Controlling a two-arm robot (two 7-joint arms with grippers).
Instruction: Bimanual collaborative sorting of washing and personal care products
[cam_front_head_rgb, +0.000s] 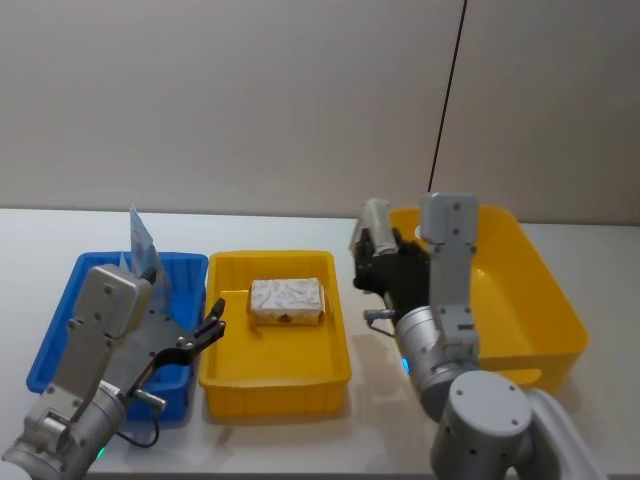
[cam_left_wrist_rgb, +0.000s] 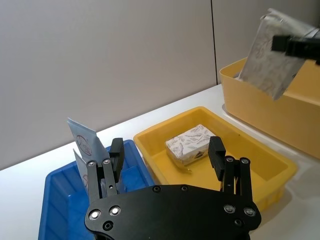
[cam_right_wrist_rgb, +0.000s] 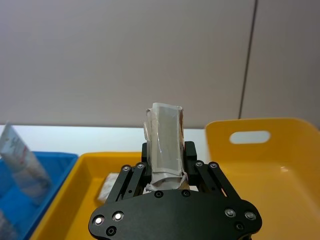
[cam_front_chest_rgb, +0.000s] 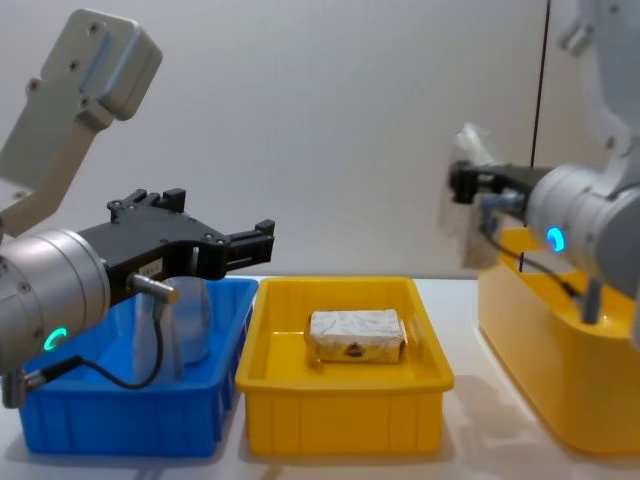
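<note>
On the counter (cam_front_head_rgb: 300, 225), the large yellow bin (cam_front_head_rgb: 520, 270) fills the right of the head view, the middle yellow bin (cam_front_head_rgb: 275, 395) sits centre, and the blue bin (cam_front_head_rgb: 60, 330) lower left. The right end effector (cam_right_wrist_rgb: 167, 155), clenched on a whitish crinkly pack (cam_front_head_rgb: 377, 222) held long axis upright, hangs over the gap between the yellow bins, so either rim looks a short move away. The left end effector (cam_left_wrist_rgb: 166, 150), fingers spread and empty, hovers over the blue bin's right edge beside the pale tubes (cam_front_head_rgb: 142, 240), with a wrapped bar (cam_front_head_rgb: 286, 300) in the middle bin.
</note>
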